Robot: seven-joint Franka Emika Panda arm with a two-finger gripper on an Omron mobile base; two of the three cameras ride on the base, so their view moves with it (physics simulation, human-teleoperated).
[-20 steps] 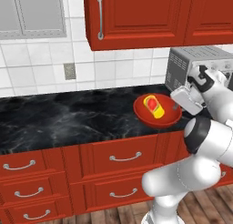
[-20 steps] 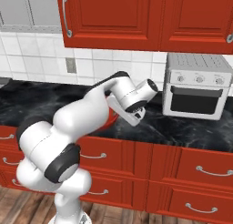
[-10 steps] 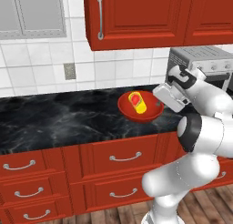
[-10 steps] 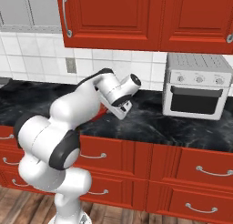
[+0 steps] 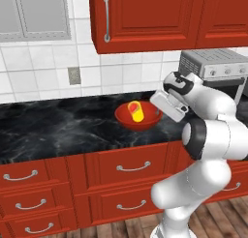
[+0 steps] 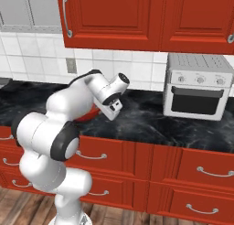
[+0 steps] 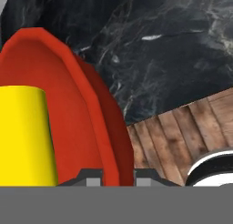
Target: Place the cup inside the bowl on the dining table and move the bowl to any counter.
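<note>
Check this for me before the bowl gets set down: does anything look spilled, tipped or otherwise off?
Nothing is spilled or damaged. The cup lies on its side inside the bowl rather than upright. The gripper pinches the bowl's rim, over the counter.

White arm bent forward, claw point(image 7: 117, 176) nearly closed, pinching the bowl point(image 7: 98, 127) rim

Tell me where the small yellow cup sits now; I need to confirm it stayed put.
In the left base view, the small yellow cup lies inside the glossy red-orange bowl, above the black marble counter, left of the silver toaster oven.
</note>
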